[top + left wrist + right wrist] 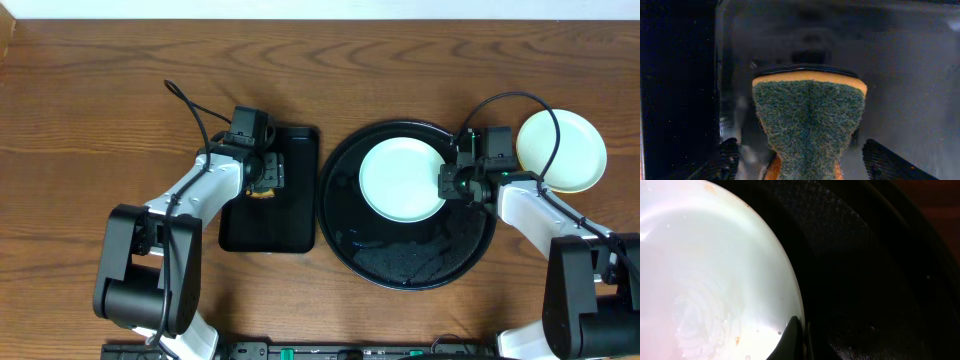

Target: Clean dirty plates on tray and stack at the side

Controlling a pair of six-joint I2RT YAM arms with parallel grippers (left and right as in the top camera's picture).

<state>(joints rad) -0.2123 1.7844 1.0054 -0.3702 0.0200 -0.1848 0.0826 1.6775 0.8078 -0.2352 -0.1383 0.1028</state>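
On the wooden counter sits a round black tray with a mint-white plate lying in its upper half. The right gripper pinches the plate's right rim with its fingers. A pale yellow plate rests just right of the tray. The left gripper is open around a green-and-orange sponge in a rectangular black tray.

The round black tray sat right of centre on the tabletop, glossy and beaded with droplets. A mint-white plate was over its upper half, wet-streaked with a few brown specks, its right edge in the right end effector. A pale yellow plate rested off the tray, near its upper right.
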